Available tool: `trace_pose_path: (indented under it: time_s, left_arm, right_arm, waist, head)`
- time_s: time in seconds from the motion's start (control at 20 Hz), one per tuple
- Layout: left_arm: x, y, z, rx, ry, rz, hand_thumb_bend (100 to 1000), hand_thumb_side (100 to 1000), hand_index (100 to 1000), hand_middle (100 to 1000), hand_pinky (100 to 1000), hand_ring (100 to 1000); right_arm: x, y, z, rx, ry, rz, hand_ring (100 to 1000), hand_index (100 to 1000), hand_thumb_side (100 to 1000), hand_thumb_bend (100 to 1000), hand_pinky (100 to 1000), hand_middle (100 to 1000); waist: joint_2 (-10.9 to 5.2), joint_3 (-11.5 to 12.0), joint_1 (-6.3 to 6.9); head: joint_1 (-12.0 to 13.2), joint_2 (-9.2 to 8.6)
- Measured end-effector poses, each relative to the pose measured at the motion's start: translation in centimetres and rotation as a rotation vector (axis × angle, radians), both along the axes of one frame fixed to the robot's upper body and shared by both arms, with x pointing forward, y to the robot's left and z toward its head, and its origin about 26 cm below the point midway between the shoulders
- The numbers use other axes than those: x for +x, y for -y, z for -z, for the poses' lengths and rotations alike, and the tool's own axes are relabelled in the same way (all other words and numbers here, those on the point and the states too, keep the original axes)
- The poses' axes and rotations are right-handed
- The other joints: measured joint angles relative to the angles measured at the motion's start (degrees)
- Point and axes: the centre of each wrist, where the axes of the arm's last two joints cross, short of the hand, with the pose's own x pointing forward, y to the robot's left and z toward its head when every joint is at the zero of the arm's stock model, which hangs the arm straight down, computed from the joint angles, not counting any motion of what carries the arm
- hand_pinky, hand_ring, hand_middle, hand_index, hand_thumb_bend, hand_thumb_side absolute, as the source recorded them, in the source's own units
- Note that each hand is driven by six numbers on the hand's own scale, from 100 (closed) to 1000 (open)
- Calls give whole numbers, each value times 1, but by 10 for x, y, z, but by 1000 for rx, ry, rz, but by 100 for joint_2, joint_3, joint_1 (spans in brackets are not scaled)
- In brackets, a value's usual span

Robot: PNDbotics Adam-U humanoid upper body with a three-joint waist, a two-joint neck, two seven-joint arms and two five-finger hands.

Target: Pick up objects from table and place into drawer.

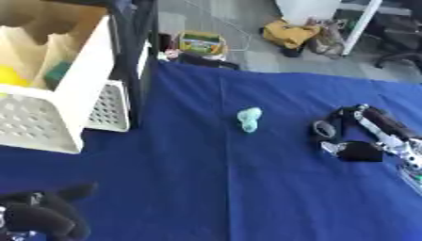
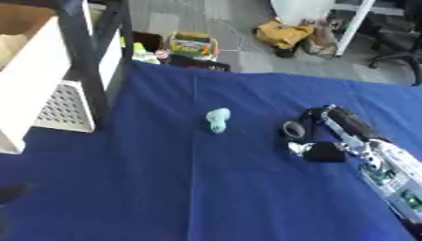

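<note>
Right now the right hand (image 1: 344,136) sits low on the blue tablecloth (image 1: 247,188), its arm coming in from the right edge, fingers curled inward with a black ring like a tape roll at them. And there's the target: a small pale-green object (image 1: 249,118) lying alone mid-table, to the left of that hand and clearly apart from it, no contact. By the look of it the hand is lined up on the object's near side so it can sweep in sideways for the pick, though that's a judgement, not a certainty.

Over on the left stands the white drawer unit (image 1: 78,89), its top drawer pulled out and open. That's presumably why it gapes, ready to receive. Something yellow (image 1: 10,75) and something teal (image 1: 58,71) already lie inside.

Down in the lower left corner, the left hand (image 1: 45,214) hovers dark and bunched with the fingers curled, gripping nothing, idle.

Now the views differ: the left eye shows the drawer's interior and that idle hand plainly, while the right eye cuts most of both away, leaving only a dark sliver at the left edge. In return, the right eye shows more of the right forearm (image 2: 387,174), with its silver housing running off toward the lower right corner.
</note>
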Motion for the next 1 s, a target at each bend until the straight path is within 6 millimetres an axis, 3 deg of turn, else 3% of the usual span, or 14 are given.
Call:
trace_pose_path:
  time_s: [1.0]
  left_arm:
    - [0, 1, 0, 18, -9, 5, 100, 892, 767, 622, 980, 418]
  right_arm:
    - [-2, -4, 0, 35, 32, -12, 769, 657, 456, 357, 709, 289]
  waist:
    - [8, 8, -36]
  head:
    - [-2, 0]
